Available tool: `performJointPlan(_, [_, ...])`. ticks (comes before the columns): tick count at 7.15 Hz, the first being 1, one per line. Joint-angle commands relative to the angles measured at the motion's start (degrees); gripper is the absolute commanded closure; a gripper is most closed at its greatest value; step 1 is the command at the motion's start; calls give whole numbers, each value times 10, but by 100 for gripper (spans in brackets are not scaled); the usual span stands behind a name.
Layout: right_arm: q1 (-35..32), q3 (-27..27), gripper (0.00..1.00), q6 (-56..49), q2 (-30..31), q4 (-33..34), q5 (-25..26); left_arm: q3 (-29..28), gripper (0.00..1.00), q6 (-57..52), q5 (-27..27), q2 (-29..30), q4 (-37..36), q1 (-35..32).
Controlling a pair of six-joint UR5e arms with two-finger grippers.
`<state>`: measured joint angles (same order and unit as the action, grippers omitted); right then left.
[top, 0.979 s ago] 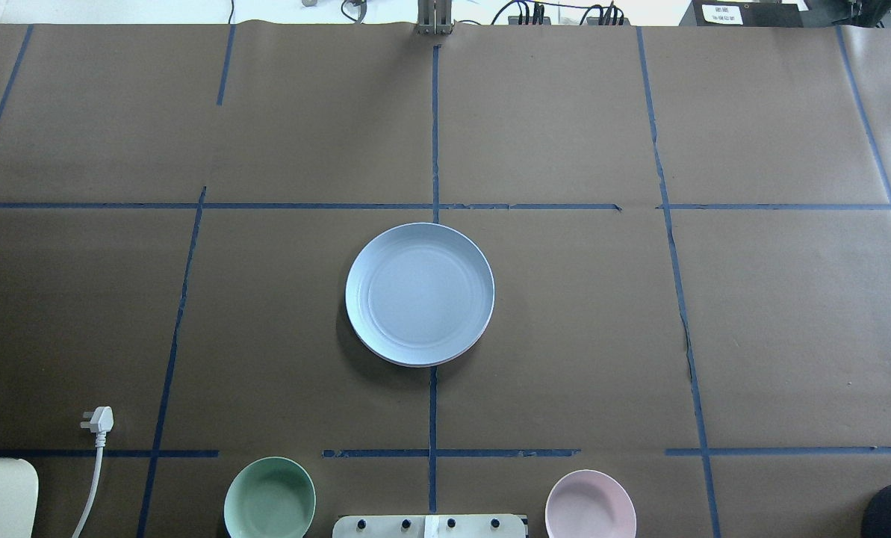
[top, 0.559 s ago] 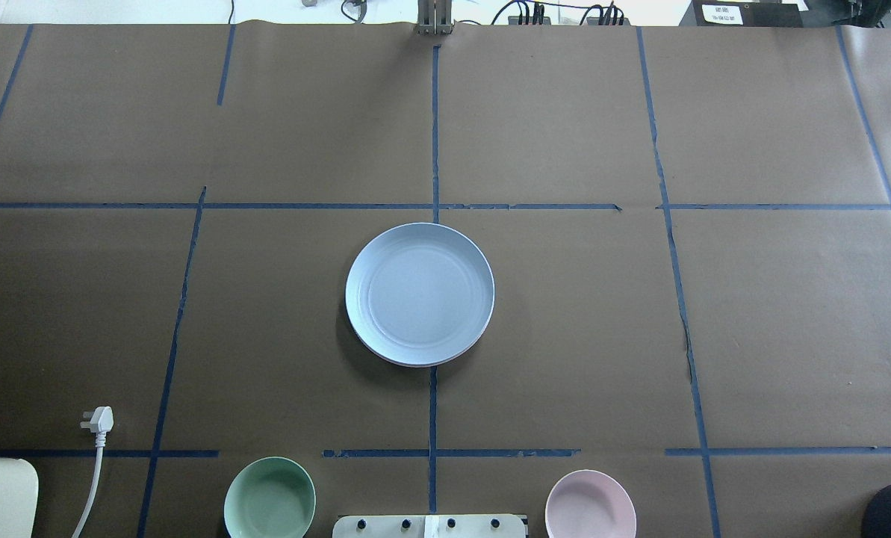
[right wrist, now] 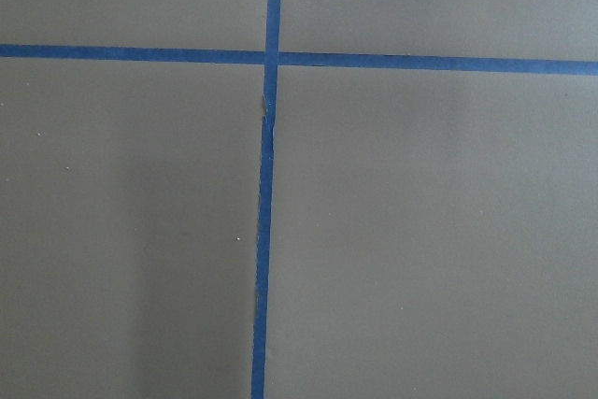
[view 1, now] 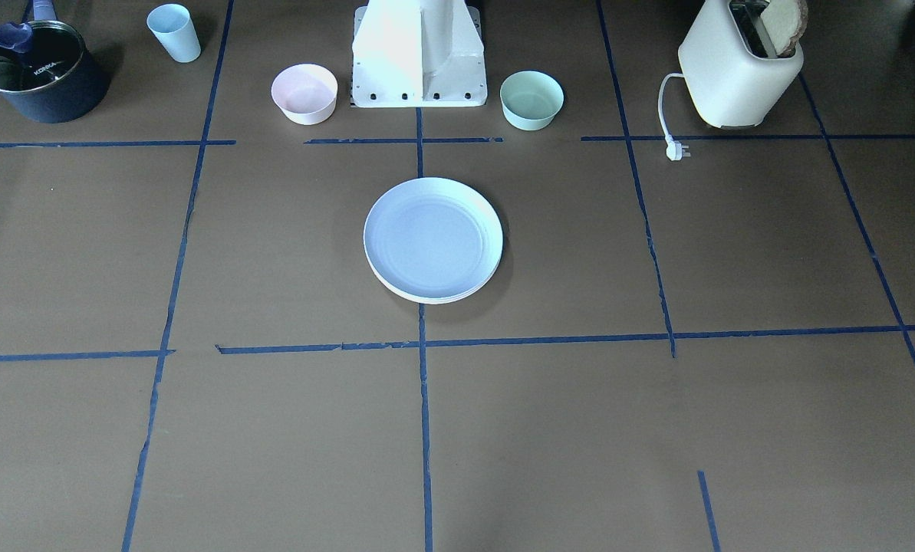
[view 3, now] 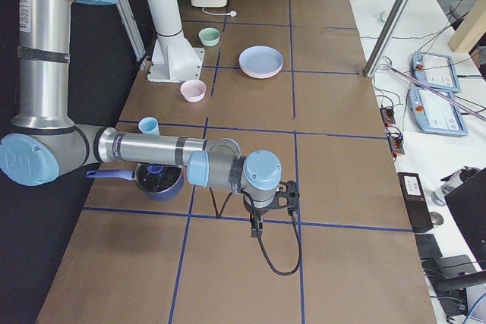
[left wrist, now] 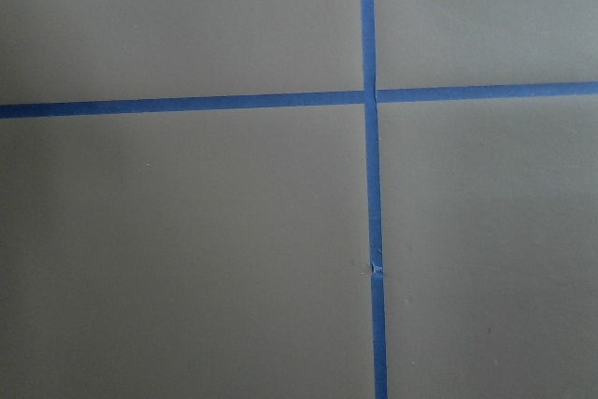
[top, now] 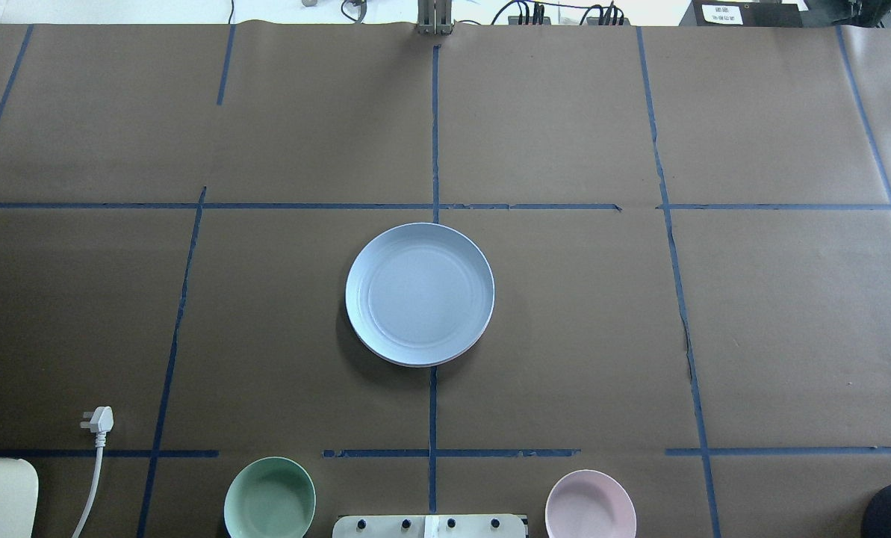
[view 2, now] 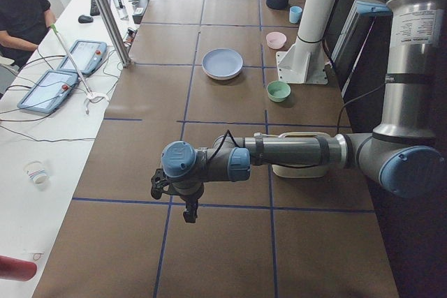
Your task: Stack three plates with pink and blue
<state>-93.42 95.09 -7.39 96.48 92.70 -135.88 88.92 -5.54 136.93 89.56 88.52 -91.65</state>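
The light blue plate (top: 420, 294) lies on top of a stack at the table's middle, also seen in the front view (view 1: 432, 238). A pale rim of a lower plate (view 1: 426, 297) shows beneath it; the pink plate and the cream plate are otherwise hidden under it. My left gripper (view 2: 188, 213) shows only in the exterior left view, pointing down over a tape crossing far from the stack; it is open. My right gripper (view 3: 256, 229) shows only in the exterior right view, likewise far off; it is open. Both wrist views show only brown paper and blue tape.
A mint-green bowl (top: 269, 497) and a small pink bowl (top: 590, 504) flank the robot base (view 1: 419, 57). A toaster (view 1: 741, 69) with its plug (top: 99, 420), a dark pot (view 1: 39, 73) and a light blue cup (view 1: 174, 32) stand along the robot's side.
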Motion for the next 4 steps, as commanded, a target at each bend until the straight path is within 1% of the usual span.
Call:
performJointPlan(1, [0, -1, 0, 0, -1, 0, 0, 1, 0, 0, -1, 0, 0, -1])
performJointPlan(4, [0, -1, 0, 1, -1, 0, 0, 0, 0, 0, -3, 0, 0, -1])
